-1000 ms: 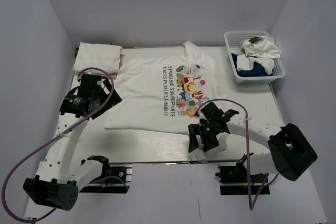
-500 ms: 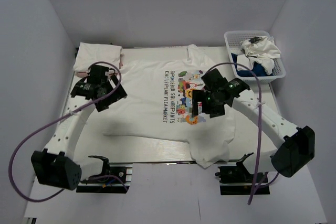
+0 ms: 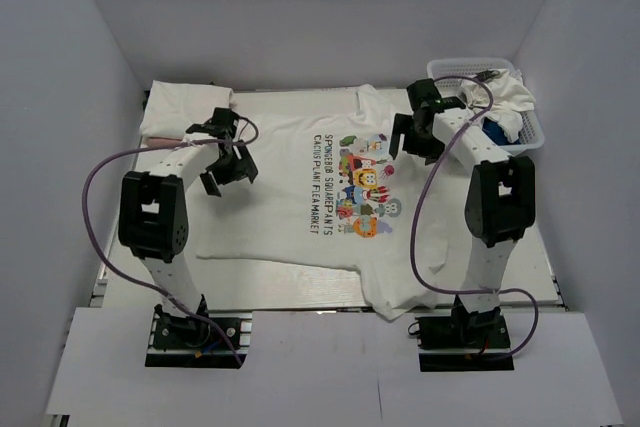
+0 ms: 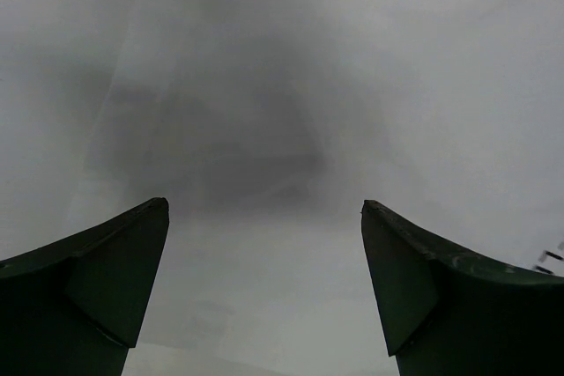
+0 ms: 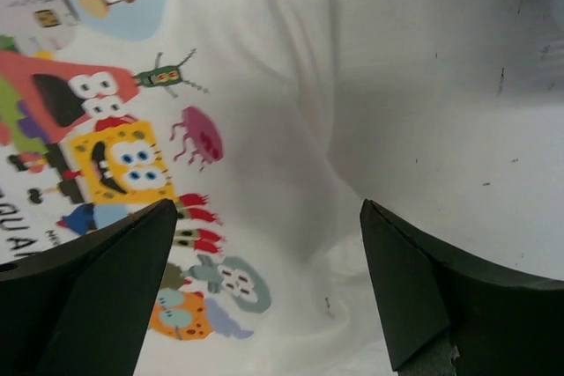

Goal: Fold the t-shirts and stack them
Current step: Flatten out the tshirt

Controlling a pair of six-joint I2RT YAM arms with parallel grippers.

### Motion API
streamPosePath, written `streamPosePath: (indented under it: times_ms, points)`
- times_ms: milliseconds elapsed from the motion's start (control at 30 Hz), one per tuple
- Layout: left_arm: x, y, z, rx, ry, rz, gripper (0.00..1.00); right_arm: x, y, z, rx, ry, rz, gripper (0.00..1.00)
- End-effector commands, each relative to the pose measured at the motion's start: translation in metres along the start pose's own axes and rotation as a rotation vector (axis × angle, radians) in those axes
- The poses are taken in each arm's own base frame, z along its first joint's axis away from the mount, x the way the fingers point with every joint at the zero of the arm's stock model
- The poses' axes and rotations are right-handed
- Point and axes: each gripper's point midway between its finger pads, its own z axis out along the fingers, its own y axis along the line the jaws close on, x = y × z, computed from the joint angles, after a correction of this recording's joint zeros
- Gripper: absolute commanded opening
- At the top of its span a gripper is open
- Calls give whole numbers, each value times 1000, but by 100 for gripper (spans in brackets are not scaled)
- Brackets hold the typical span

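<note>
Across the middle of the bench lies the printed t-shirt, spread flat and chest up, its collar towards the right. The cartoon print sits right of centre, with the dark lettering running down beside it. A sleeve bunches a little at the lower right, near the front edge of the bench.

At the upper left, a folded white t-shirt rests in the corner, just beside the spread shirt's hem.

Over that hem hangs the left end effector, fingers spread wide with nothing between them. Its wrist view shows only blurred white cloth under the open fingers.

Opposite it, the right end effector hovers at the shirt's right edge, beside the print. It too is spread and holds nothing; below it, cartoon figures and bare bench show.

Farther out, at the upper right, a white basket holds crumpled white cloth and something blue.
</note>
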Motion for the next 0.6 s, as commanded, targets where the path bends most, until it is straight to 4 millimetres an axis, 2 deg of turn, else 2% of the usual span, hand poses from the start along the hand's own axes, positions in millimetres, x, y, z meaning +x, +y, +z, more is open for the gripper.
streamPosePath:
  times_ms: [0, 67, 133, 233, 267, 300, 333, 367, 400, 533, 567]
  points:
    - [-9, 6, 14, -57, -17, 13, 100, -23, -4, 10, -30, -43, -24, 90]
    - [-3, 16, 24, -120, 3, 10, 100, -31, -6, 22, -31, -53, -38, 90]
    - [10, 28, 34, -182, 49, 12, 100, -29, -11, 35, -9, -31, -51, 90]
    - [26, 40, 41, -218, 84, 24, 100, -23, -12, 56, -11, 18, -71, 81]
    - [29, 46, 42, -229, 96, 18, 100, -20, -8, 59, -33, 34, -70, 56]
    - [30, 45, 43, -229, 95, 9, 100, -20, 0, 59, -63, 38, -72, 36]
    - [30, 45, 43, -229, 95, 9, 100, -21, 1, 59, -77, 42, -75, 19]
    - [28, 44, 43, -224, 87, 7, 100, -24, 8, 55, -89, 31, -81, 8]
    - [29, 43, 43, -217, 92, 6, 100, -29, 14, 51, -107, 12, -93, 0]
    - [24, 38, 42, -193, 74, -1, 100, -38, 44, 14, -147, -45, -159, 0]
    - [22, 37, 39, -188, 66, -3, 100, -30, 69, 6, -170, -53, -203, 0]
